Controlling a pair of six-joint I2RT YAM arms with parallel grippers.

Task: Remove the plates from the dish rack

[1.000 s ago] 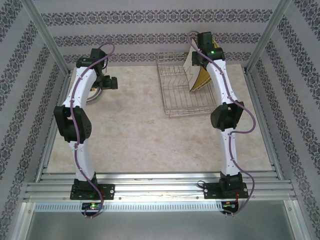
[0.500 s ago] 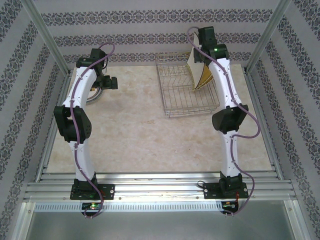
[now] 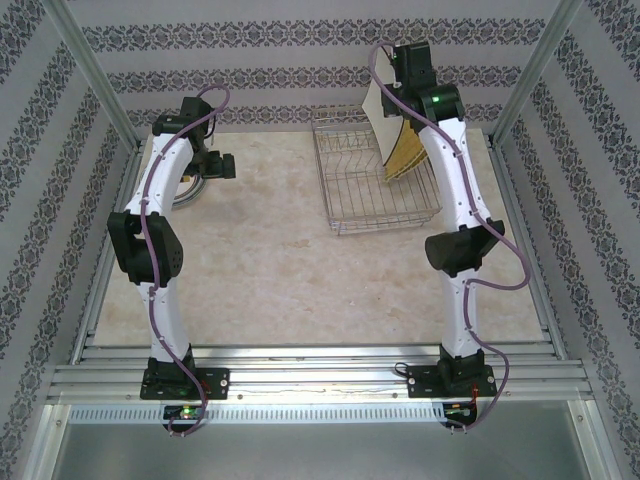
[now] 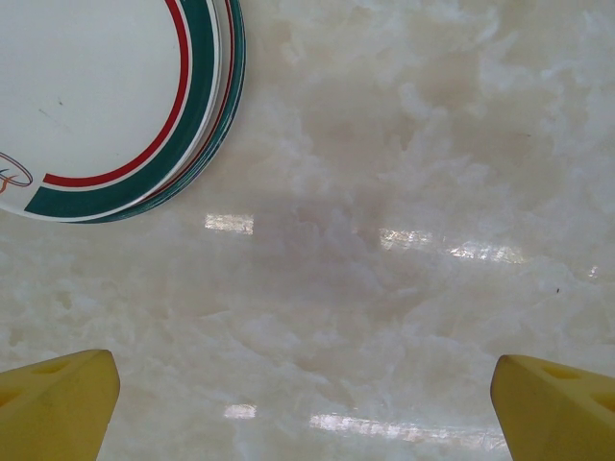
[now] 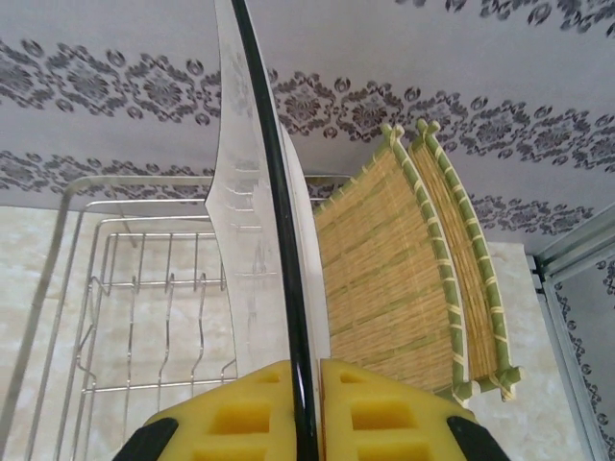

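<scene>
Right jaws: closed on the rim of the white plate [image 5: 255,240], which is held upright to clear the prongs.
Dish rack [image 3: 345,215]: upper right of the top view; woven plates [image 5: 384,279] are leaned inside.
Left jaws: wide open, empty, beside the green-banded plate [image 4: 96,86].

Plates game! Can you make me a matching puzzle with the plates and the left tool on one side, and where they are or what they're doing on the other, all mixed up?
Things:
1. white plate
2. yellow woven plates
3. green-banded plate
4. left tool

Places or states:
A. lying on the table
B. open, holding nothing
C. standing in the dish rack
D. pinched by the right tool

Pairs: 1-D, 2-C, 3-A, 4-B
</scene>
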